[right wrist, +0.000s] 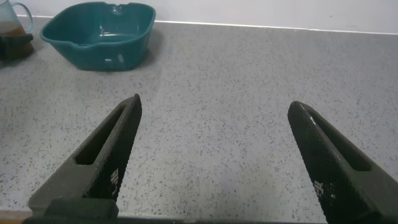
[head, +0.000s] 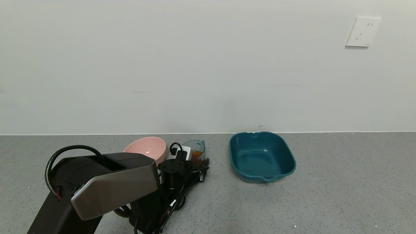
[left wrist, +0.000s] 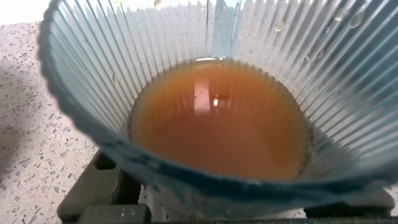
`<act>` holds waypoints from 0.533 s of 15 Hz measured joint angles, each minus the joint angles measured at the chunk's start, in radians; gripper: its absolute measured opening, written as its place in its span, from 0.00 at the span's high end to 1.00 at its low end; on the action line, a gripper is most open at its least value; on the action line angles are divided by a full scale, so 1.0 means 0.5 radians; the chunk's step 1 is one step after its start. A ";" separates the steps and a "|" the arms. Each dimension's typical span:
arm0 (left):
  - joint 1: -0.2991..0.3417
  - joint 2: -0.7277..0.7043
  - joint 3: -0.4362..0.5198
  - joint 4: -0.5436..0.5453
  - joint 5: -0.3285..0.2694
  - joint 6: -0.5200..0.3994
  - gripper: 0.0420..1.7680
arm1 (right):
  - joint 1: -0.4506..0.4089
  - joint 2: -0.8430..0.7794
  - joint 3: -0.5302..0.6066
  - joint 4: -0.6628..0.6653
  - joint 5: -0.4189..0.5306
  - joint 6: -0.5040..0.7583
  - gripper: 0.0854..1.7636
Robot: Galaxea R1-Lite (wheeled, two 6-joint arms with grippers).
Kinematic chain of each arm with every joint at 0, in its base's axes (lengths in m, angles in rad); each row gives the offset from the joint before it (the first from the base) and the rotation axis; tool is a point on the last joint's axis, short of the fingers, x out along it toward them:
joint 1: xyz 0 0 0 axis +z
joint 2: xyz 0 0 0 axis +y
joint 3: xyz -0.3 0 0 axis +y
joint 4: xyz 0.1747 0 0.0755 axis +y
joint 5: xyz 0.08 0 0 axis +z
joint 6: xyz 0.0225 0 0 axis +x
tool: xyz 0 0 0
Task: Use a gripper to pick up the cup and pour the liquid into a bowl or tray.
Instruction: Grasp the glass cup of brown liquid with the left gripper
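The cup point(head: 194, 149), pale blue-green and ribbed, stands between the pink bowl and the tray, with the liquid point(head: 196, 153) low inside it. My left gripper point(head: 196, 163) is shut on the cup's lower part. In the left wrist view the cup point(left wrist: 81, 81) fills the frame and the reddish-brown liquid point(left wrist: 217, 124) lies still and level; dark fingers point(left wrist: 93, 196) show beneath it. The dark teal tray point(head: 260, 159) sits to the right of the cup, apart from it, and looks dry. My right gripper point(right wrist: 214, 104) is open and empty over bare counter, with the tray point(right wrist: 99, 34) far ahead.
A round pink bowl point(head: 148, 148) sits close on the cup's left, behind my left arm. The white wall runs along the back of the speckled grey counter point(head: 341, 182), with a socket point(head: 362, 32) high on the right.
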 joint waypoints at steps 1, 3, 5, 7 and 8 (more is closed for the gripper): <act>0.000 -0.001 -0.001 0.007 0.001 0.000 0.25 | 0.000 0.000 0.000 -0.001 0.001 0.001 0.03; 0.000 -0.007 -0.005 0.025 0.001 0.001 0.25 | 0.000 0.000 0.000 0.000 0.000 0.001 0.03; 0.000 -0.011 -0.006 0.025 -0.002 0.015 0.25 | 0.000 0.000 0.000 0.000 0.001 0.001 0.03; -0.002 -0.013 0.002 0.005 -0.043 0.018 0.25 | 0.000 0.000 0.000 -0.001 0.001 0.001 0.03; -0.002 -0.012 0.002 -0.016 -0.052 0.018 0.25 | 0.000 0.000 0.000 -0.001 0.001 0.000 0.03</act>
